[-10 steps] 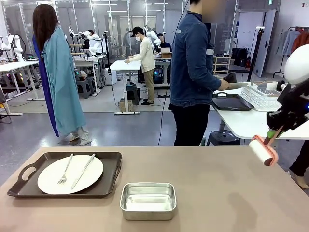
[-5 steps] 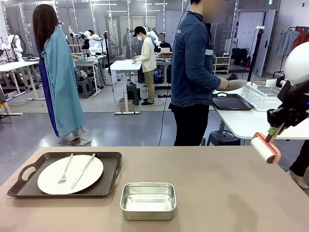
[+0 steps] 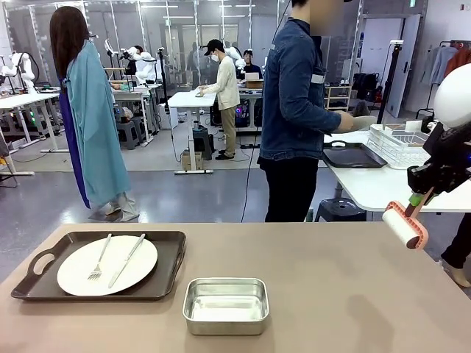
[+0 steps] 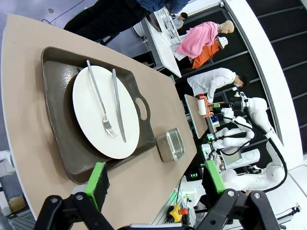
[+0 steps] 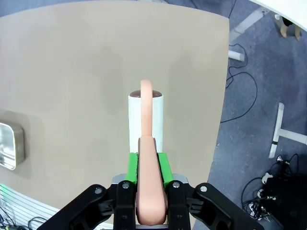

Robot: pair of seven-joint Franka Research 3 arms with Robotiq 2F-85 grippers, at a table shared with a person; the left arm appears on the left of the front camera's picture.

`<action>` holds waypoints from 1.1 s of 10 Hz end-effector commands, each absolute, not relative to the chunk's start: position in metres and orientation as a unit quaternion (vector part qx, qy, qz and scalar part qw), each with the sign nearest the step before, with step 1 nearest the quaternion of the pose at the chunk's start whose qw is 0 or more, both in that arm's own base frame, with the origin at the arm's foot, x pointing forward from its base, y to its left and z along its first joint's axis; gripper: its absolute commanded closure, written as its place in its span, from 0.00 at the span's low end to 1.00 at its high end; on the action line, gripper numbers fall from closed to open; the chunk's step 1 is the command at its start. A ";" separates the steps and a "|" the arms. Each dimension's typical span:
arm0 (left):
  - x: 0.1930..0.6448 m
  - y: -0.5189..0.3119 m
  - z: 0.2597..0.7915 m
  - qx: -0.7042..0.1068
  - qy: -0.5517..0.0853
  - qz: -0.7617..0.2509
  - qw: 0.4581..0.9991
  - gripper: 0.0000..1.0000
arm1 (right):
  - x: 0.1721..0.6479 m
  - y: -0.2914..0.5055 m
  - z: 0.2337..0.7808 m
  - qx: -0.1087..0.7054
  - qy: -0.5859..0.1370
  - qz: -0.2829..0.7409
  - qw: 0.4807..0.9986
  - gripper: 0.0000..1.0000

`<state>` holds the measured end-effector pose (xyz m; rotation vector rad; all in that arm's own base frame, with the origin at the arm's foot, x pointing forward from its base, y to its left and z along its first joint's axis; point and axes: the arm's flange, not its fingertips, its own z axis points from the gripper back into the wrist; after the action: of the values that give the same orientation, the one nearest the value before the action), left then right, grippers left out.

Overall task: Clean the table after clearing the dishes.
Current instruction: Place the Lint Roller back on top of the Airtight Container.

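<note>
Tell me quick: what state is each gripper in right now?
Left gripper: open, fingers spread, holding nothing.
Right gripper: shut on the lint roller, gripped by its handle.

The right arm (image 3: 455,95) comes in from the right side with its wrist angled downward. The right gripper (image 3: 419,193) is clamped on the pink handle of a lint roller (image 3: 402,226), with its green pads (image 5: 132,165) pressed against both sides of the handle. The left gripper (image 4: 154,178) hangs high, its jaws spread wide with nothing between them.
</note>
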<state>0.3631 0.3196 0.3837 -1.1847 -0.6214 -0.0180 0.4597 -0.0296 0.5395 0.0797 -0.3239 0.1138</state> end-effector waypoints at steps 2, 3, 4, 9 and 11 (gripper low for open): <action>0.363 0.320 0.387 -0.557 -0.291 0.000 0.778 0.00 | 0.458 -0.029 0.542 0.043 -0.163 0.060 0.984 0.79; 0.363 0.320 0.387 -0.557 -0.291 0.000 0.778 0.00 | 0.458 -0.029 0.542 0.043 -0.163 0.060 0.984 0.79; 0.363 0.320 0.387 -0.557 -0.291 0.000 0.778 0.00 | 0.458 -0.029 0.542 0.043 -0.163 0.060 0.984 0.79; 0.363 0.320 0.387 -0.557 -0.291 0.000 0.778 0.00 | 0.448 0.086 0.630 0.052 -0.246 0.355 0.900 0.79; 0.363 0.320 0.387 -0.557 -0.291 0.000 0.778 0.00 | 0.433 0.172 0.647 0.044 -0.242 0.494 0.834 0.79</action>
<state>0.3630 0.3197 0.3837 -1.1847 -0.6216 -0.0177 0.4252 0.1579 0.6538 0.0519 -0.5080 0.8533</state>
